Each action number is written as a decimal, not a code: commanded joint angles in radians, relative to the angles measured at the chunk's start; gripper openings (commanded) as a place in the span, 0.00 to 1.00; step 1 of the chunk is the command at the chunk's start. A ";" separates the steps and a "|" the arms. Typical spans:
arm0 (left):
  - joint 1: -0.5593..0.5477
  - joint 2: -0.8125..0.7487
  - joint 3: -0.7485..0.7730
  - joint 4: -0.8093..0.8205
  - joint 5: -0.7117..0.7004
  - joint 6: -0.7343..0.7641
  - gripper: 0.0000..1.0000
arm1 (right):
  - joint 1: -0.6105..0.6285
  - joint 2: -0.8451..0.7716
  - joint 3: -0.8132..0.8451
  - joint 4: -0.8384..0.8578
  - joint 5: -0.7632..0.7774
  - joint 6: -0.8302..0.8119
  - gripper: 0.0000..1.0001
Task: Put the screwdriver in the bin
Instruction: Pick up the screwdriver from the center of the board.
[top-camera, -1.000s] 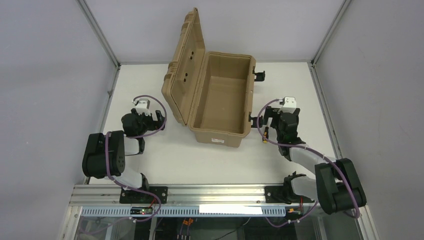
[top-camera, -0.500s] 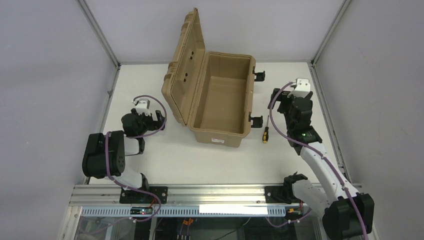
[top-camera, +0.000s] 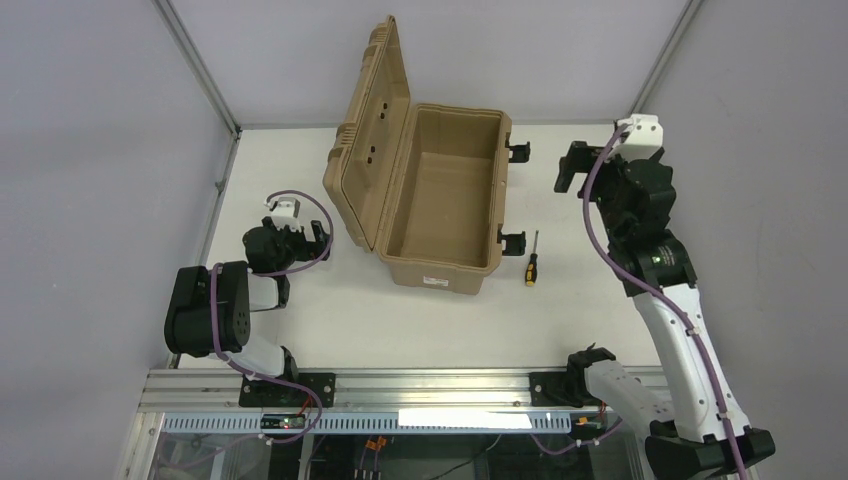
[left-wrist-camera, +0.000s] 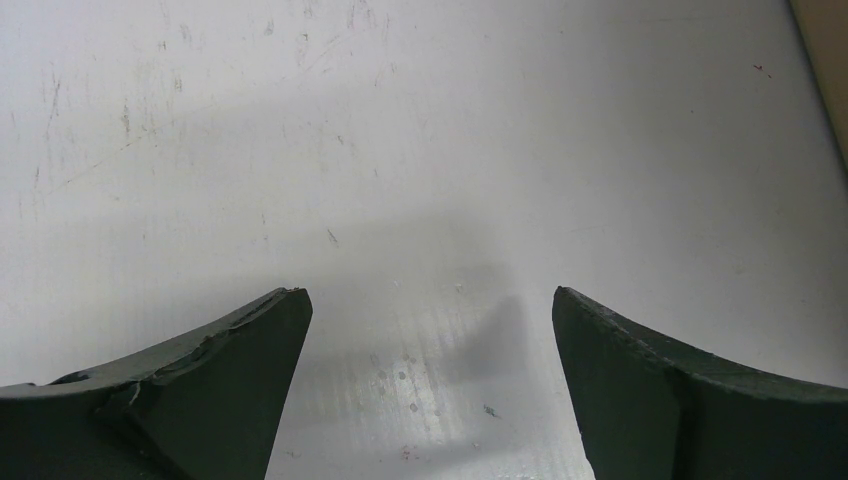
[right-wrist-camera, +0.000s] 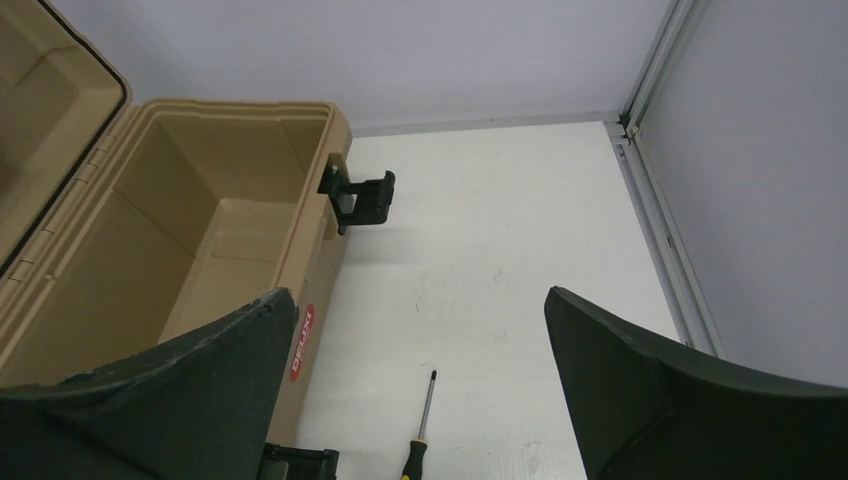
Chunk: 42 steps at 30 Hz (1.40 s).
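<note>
The screwdriver (top-camera: 531, 268) lay flat on the table (top-camera: 600, 310), just beside the bin (top-camera: 440, 275), well below the right gripper (right-wrist-camera: 418, 295) and centred between its spread fingers, shaft crossing the finger-to-finger line. The left gripper (left-wrist-camera: 430, 292), fingers also apart, sat far off beyond the bin.

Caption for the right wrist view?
Open, empty right gripper looking down at the screwdriver lying beside the open bin.

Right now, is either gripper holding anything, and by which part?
Nothing is held. The left gripper and the right gripper are both open and empty; the screwdriver lies on the table beside the bin.
</note>
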 joint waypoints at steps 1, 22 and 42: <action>-0.011 -0.015 0.012 0.025 0.001 0.018 0.99 | 0.003 0.016 0.174 -0.149 -0.021 -0.016 0.99; -0.010 -0.016 0.013 0.027 0.002 0.018 0.99 | 0.003 0.286 0.870 -0.600 -0.028 -0.020 0.99; -0.011 -0.015 0.013 0.025 0.001 0.018 0.99 | 0.003 0.459 0.925 -0.742 -0.016 0.033 0.99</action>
